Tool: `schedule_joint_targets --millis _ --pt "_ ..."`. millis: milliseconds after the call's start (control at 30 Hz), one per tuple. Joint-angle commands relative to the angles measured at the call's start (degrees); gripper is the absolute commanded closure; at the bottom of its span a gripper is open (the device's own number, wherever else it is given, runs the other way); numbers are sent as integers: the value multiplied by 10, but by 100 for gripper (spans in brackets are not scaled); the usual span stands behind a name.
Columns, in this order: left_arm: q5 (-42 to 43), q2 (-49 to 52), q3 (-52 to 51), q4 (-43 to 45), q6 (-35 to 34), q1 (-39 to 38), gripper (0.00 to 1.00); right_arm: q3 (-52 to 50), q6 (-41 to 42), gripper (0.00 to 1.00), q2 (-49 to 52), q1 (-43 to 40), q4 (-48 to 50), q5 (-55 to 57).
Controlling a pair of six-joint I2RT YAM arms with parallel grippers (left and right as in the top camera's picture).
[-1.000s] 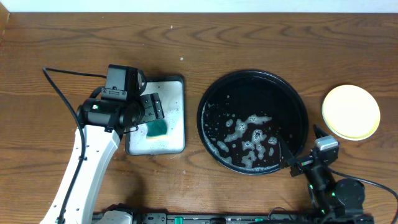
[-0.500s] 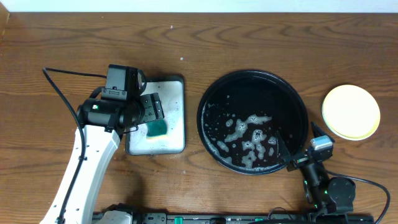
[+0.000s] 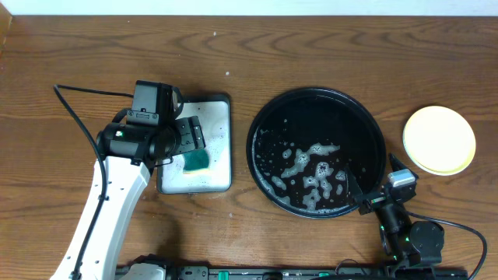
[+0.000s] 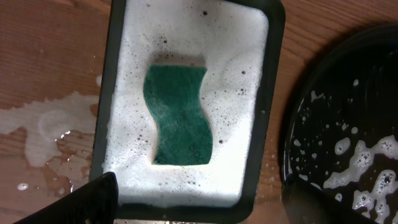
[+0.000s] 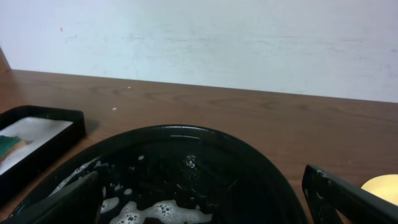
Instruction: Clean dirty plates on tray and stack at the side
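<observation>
We see the large round black tray with a raised rim (image 3: 327,113) lying right of centre on the brown wooden worktop (image 3: 311,54). Patches of white soap foam (image 3: 315,175) lie on its near half.

The small round plates (image 3: 439,140) sit in a stack on the worktop to the right of the tray, apart from its rim. A pale yellow one is on top. We cannot tell from above how many lie beneath it. In the right wrist view only a pale yellow sliver (image 5: 382,185) shows at the right edge.

The left jaws hang over the small rectangular dark-rimmed tray (image 3: 230,140), which stands just left of the black tray. They are spread wide and grip nothing, with one dark finger (image 4: 93,196) at the lower left corner of the wrist view. Between and beyond them a teal wavy-sided sponge (image 4: 179,115) lies flat in white suds inside that tray (image 4: 268,112). A wet patch (image 4: 50,130) glistens on the wood beside it.

The right jaws hang well above the near right edge of the black tray (image 5: 186,155), pointing across it. They are parted wide and empty, with one finger (image 5: 348,196) at the lower right of the wrist view.
</observation>
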Motion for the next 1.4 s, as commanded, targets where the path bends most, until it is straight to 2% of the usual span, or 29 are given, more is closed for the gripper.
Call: schedule_joint_targets --millis 0,100,300,533,700,867,967,1067,1367 --pt "1 -3 10 -1 3 2 16 -1 -9 1 -2 -5 -4 3" --pt "1 -30 -4 -1 3 -4 16 -1 -9 1 -2 -5 -4 3" --pt "-24 -153 -83 10 3 -1 16 -1 -9 1 -2 -5 -4 3" --pt "-37 -347 -253 261 6 33 16 -1 -9 1 -2 -5 -4 3" --pt "-33 -493 -387 380 6 45 16 -1 -9 1 -2 -5 -4 3" --pt "-32 -626 -481 409 13 55 16 -1 -9 1 -2 -5 -4 3" --pt "-5 -692 -522 419 43 78 16 -1 -9 1 -2 -5 -4 3" --pt "-4 -739 -553 431 46 95 16 -1 -9 1 -2 -5 -4 3" --pt "-7 -742 -636 522 45 104 16 -1 -9 1 -2 -5 -4 3"
